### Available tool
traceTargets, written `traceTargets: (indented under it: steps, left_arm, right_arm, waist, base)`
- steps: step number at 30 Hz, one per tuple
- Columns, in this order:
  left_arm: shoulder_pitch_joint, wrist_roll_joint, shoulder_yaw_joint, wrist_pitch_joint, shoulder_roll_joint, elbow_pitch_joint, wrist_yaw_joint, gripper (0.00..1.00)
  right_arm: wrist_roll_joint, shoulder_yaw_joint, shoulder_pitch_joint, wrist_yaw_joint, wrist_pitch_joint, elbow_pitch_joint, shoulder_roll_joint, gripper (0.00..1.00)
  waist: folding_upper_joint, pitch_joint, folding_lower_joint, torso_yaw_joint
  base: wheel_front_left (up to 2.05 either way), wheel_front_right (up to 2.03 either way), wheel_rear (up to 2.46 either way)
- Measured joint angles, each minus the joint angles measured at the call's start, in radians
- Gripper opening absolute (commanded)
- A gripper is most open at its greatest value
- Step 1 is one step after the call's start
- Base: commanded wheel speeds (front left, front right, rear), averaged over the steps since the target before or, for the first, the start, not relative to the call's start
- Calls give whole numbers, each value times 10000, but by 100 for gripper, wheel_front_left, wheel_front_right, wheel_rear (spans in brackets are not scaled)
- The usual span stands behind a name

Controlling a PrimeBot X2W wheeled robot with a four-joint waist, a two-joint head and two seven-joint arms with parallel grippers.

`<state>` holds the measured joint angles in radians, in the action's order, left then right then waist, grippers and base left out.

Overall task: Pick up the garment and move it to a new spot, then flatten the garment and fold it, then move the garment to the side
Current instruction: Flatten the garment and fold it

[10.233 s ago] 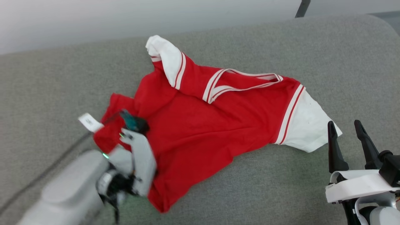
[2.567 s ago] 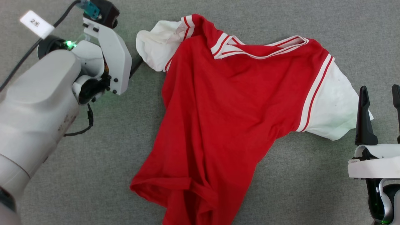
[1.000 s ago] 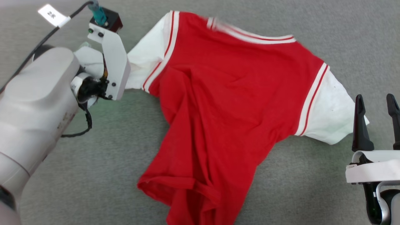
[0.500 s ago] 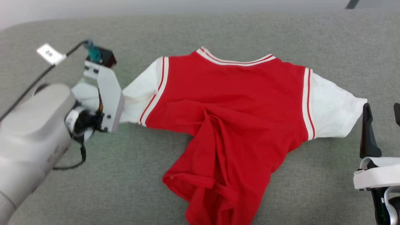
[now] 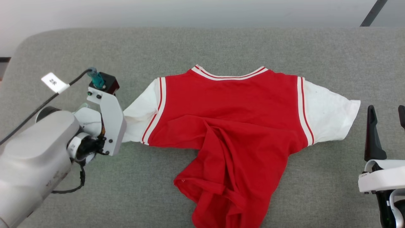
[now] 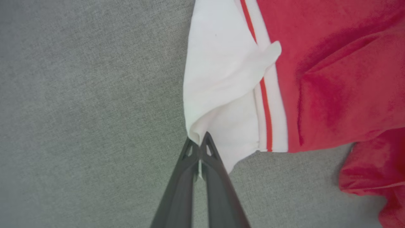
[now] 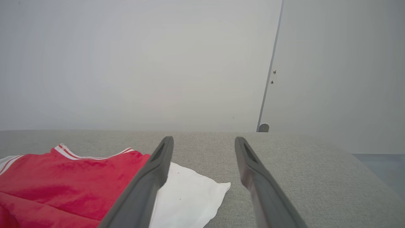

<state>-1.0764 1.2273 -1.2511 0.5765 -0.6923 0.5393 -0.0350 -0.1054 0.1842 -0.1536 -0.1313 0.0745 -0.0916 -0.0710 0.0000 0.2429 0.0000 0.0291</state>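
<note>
- We find the garment (image 5: 234, 107) lying on a grey fabric-covered surface (image 5: 221, 41), about mid-surface in the head view. Its striped collar (image 5: 229, 73) is turned toward the far edge.
- The shoulder area lies spread and fairly flat, with one white sleeve reaching out to each side.
- The lower body is not flat. The red cloth gathers into folds below the chest and ends in a crumpled hem (image 5: 221, 196) near the front edge, skewed to one side.
- The left gripper (image 6: 198, 141) has its fingers pressed together, pinching the outer corner of the left sleeve (image 6: 221, 79). In the left wrist view a sliver of white cloth shows between the two fingers.
- That sleeve is drawn out toward the gripper, and a flap of it is folded across the red-and-white trim.
- The right gripper (image 5: 386, 109) has its fingers spread wide and nothing between them.
- It stands just beside the cuff of the right sleeve (image 5: 329, 110), fingers pointing toward the far edge. Neither finger touches the cloth.
- A white tag (image 5: 54, 83) hangs on the black cable at the left wrist.
- A pale wall (image 7: 126, 63) rises behind the surface.
</note>
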Motion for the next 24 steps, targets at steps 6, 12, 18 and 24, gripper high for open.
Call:
traceTargets:
  steps: [6,12,18,24]
  left_arm:
    - [-58,-527,-75,-94,-222,-479,36,100]
    - [-116,-1057,-142,-293,-301,-1114,280,100]
    - [-58,-1810,-209,-631,-194,-1106,721,100]
    - [98,-2199,-251,-974,73,-462,1066,94]
  right_arm:
    - [-23,-44,223,0,10,25,6,100]
    - [-90,-100,409,0,8,23,23,100]
    - [-111,-182,439,0,10,-8,44,100]
    - [-134,-230,464,0,15,-2,73,100]
  waist:
    - [0,-263,0,-37]
    - [0,-476,0,-193]
    - [0,-532,0,-494]
    - [0,-462,0,-837]
  base:
    - [0,0,0]
    - [0,0,0]
    - [0,0,0]
    - [0,0,0]
